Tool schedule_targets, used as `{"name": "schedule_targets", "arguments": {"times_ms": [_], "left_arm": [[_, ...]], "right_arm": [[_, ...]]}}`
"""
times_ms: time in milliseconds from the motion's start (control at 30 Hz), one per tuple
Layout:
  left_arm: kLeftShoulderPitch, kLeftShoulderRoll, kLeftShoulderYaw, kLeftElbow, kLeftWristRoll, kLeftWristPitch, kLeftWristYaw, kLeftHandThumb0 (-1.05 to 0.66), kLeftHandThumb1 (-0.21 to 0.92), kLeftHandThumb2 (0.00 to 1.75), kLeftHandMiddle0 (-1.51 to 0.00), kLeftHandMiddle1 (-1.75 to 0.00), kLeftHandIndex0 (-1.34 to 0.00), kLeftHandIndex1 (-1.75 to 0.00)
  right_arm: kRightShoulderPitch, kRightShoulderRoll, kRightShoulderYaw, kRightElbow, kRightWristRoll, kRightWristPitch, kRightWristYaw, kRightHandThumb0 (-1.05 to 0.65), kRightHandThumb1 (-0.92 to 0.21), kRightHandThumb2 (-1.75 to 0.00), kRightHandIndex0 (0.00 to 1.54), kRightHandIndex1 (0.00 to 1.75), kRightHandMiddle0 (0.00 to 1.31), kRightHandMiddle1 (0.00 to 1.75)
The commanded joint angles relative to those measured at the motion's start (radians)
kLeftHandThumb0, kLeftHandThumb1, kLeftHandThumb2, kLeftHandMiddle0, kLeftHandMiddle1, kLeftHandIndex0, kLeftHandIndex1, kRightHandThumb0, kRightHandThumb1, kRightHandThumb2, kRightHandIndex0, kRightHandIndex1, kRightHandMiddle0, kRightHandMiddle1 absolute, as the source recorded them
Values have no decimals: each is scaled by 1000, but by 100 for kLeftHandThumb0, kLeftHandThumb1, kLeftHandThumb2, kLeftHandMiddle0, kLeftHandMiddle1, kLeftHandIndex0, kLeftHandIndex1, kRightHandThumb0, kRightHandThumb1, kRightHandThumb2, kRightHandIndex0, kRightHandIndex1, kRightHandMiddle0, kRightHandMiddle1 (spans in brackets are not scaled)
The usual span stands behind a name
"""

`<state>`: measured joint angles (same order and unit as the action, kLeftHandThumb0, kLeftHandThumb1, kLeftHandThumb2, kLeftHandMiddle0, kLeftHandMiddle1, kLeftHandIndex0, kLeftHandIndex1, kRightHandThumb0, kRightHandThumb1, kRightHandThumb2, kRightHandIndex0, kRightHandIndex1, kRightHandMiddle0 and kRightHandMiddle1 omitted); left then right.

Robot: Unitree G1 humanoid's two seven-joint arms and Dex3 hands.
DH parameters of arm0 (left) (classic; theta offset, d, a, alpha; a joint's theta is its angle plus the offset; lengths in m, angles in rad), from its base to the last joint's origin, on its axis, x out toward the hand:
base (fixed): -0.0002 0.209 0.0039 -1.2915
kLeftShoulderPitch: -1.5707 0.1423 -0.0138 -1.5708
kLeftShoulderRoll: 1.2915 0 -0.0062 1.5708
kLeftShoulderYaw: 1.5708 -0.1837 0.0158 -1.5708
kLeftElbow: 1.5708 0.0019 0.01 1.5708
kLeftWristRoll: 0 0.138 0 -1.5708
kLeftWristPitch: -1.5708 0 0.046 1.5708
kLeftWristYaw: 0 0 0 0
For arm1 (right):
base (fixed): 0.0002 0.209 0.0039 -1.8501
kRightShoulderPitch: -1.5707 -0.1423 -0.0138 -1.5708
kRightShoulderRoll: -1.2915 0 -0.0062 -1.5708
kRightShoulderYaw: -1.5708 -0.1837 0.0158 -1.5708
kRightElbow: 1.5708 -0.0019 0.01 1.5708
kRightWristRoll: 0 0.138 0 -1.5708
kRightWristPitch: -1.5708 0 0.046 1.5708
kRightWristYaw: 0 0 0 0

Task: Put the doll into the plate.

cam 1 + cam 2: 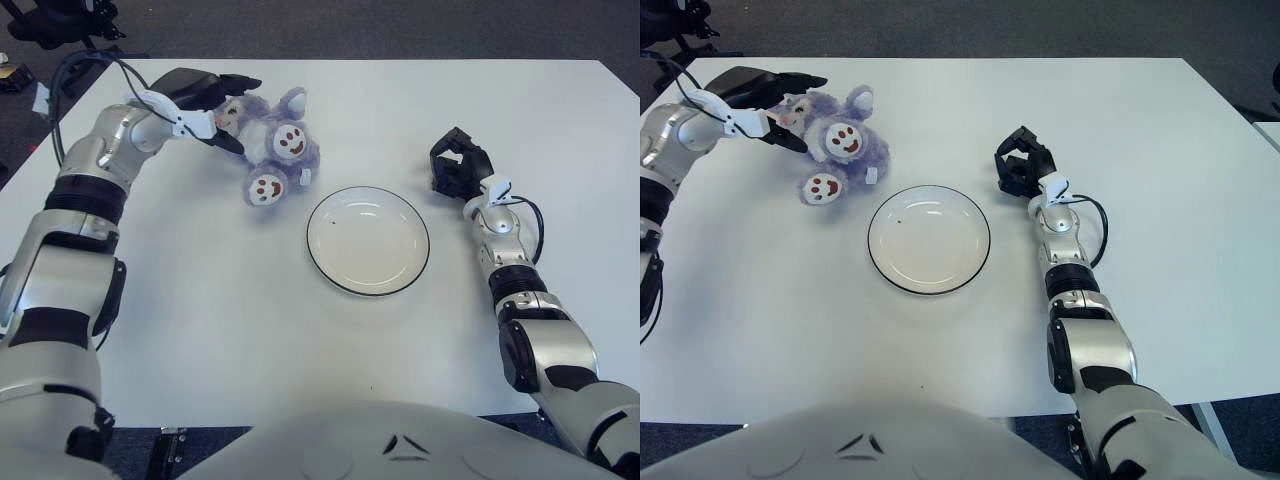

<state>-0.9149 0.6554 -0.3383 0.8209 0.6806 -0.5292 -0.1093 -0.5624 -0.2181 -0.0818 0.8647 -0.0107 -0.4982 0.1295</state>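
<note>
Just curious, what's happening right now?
Left hand open around doll's head, no grip yet. Right hand idle right of plate. Plate empty, path clear.

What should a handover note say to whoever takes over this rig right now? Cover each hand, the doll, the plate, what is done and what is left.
Left hand: open, fingers around the doll's head end, no grip yet.
Right hand: idle, curled, empty, right of the plate.
Doll: lying on the table, up and left of the plate.
Plate: holds nothing.
Done: the reach to the doll.
Left: grasp, lift, carry to the plate, release.
</note>
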Motion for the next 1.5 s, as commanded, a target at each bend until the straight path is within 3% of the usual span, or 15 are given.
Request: {"name": "schedule_targets", "arguments": {"times_ms": [0, 100, 233, 467, 1033, 1233, 1467], "left_arm": [[-32, -8, -12, -1, 18, 13, 21, -65, 80, 0, -55, 0, -42, 0], [-33, -8, -16, -1, 18, 16, 24, -64, 80, 0, -55, 0, -42, 0], [-37, -7, -81, -43, 137, 65, 87, -62, 79, 0, -52, 0, -42, 0], [-41, 1, -129, -72, 235, 105, 140, -58, 76, 1, -50, 0, -41, 0], [-69, -6, -229, -14, 375, 114, 277, -58, 79, 2, -49, 0, -37, 0], [-88, -1, -269, 4, 406, 105, 264, -60, 80, 2, -48, 0, -35, 0], [-133, 11, -316, 38, 413, 42, 170, -67, 83, 2, -48, 0, -34, 0]], "right_arm": [[36, 0, 10, 27, -9, 34, 9, -39, -65, -88, 96, 175, 37, 175], [36, 0, 10, 27, -9, 33, 9, -39, -65, -88, 96, 175, 37, 175], [36, -2, 10, 28, -9, 37, 11, -39, -65, -88, 96, 175, 37, 175], [35, -3, 10, 30, -8, 37, 13, -39, -65, -88, 96, 175, 37, 175], [37, -8, 12, 25, -11, 43, 18, -39, -65, -88, 96, 175, 37, 175], [36, -9, 14, 26, -13, 45, 17, -39, -65, -88, 96, 175, 37, 175], [37, -11, 16, 25, -14, 46, 19, -39, -64, -88, 96, 175, 37, 175]]}}
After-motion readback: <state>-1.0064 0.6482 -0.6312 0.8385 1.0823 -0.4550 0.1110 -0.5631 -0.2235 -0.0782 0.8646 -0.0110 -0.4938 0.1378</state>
